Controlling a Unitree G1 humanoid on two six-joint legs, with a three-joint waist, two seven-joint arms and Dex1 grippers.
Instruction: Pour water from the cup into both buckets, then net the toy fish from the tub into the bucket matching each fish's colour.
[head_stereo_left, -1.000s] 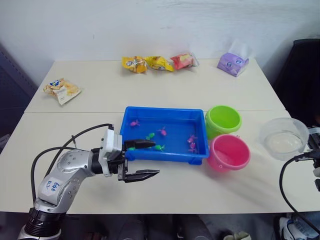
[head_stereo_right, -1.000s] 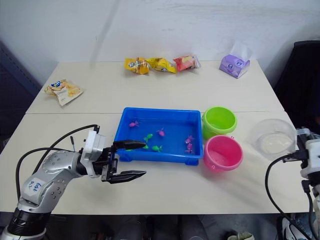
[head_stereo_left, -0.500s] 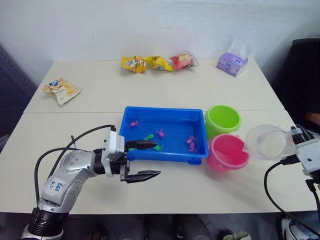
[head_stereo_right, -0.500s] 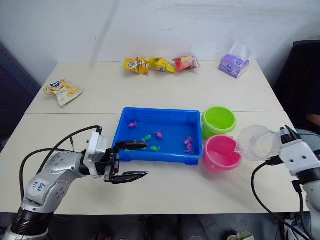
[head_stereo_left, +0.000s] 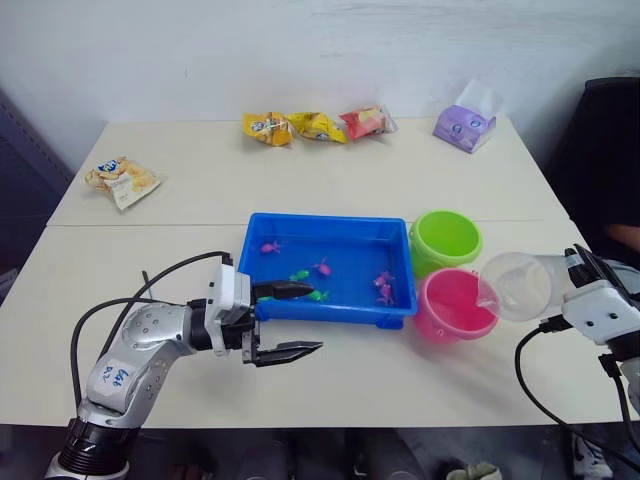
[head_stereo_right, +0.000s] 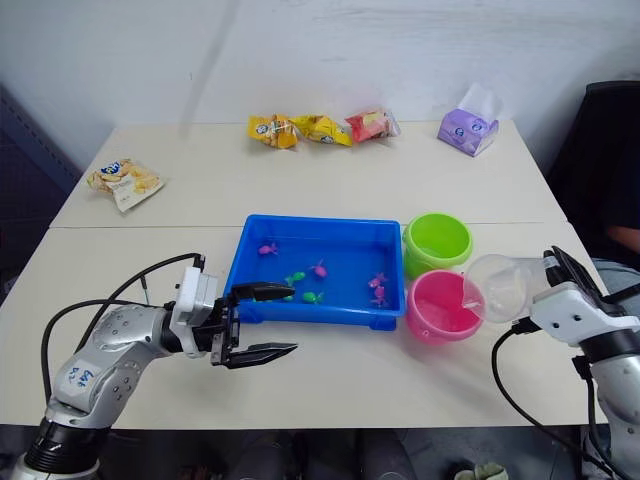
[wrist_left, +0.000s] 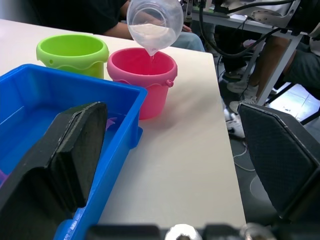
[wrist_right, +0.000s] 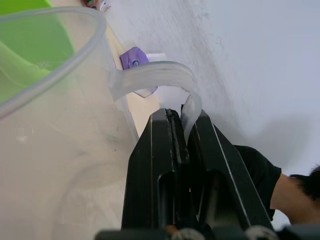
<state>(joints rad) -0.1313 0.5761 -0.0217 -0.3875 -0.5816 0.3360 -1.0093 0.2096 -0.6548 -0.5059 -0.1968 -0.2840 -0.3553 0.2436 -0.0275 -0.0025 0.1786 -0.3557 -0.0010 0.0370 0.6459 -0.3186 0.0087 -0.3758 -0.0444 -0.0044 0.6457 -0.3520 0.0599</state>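
Tipping from right tool (wrist_right: 182, 131): cup (head_stereo_right: 497, 289)

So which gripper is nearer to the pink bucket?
The right. The right gripper holds the cup tilted just over the pink bucket; the left gripper hangs open at the near left edge of the blue tub.

A pale table (head_stereo_left: 200, 210) stands against a white wall. Along its far edge lie three snack packets (head_stereo_left: 318, 125), yellow and red, and a purple tissue pack (head_stereo_left: 465, 125). Another snack packet (head_stereo_left: 122, 180) lies near the left edge.
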